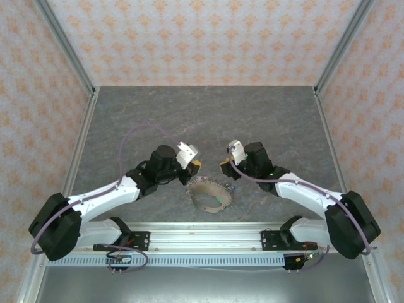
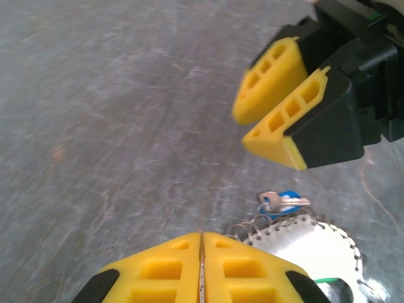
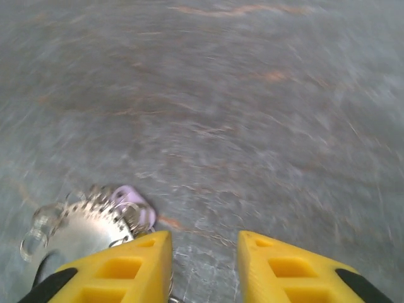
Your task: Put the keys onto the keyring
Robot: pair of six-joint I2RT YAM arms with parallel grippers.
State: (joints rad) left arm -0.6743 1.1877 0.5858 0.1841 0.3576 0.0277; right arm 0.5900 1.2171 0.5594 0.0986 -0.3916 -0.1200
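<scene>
L gripper [image 2: 202, 252] sits closest in its own wrist cam: yellow pads pressed together, nothing betw. them. R gripper [image 3: 203, 252] in its wrist cam has pads spread w/ a clear gap, bare table [image 3: 252, 95] showing through, nothing pinched. Both hover low over the grey table, tips facing each other, near but apart.

Keyring [image 1: 210, 194] lies flat at near-centre of table, just near of both grippers and betw. them. From L wrist cam its far edge shows a run of thin wire links [image 2: 259, 224]. Blue key [image 2: 284, 202] lies right at those links, touching or nearly so; can't tell if it's threaded on or only resting beside. Small green bit [image 1: 218, 201] at ring's near-right edge, prob. another key head, too small to be sure. Pale lilac tab [image 3: 132, 199] at ring's edge in R wrist cam.

Progress, my read: keys are gathered at the ring and none lie loose elsewhere on the table, but nothing confirms any is hooked on. Neither gripper holds key or ring, so picking and threading look yet to do.
</scene>
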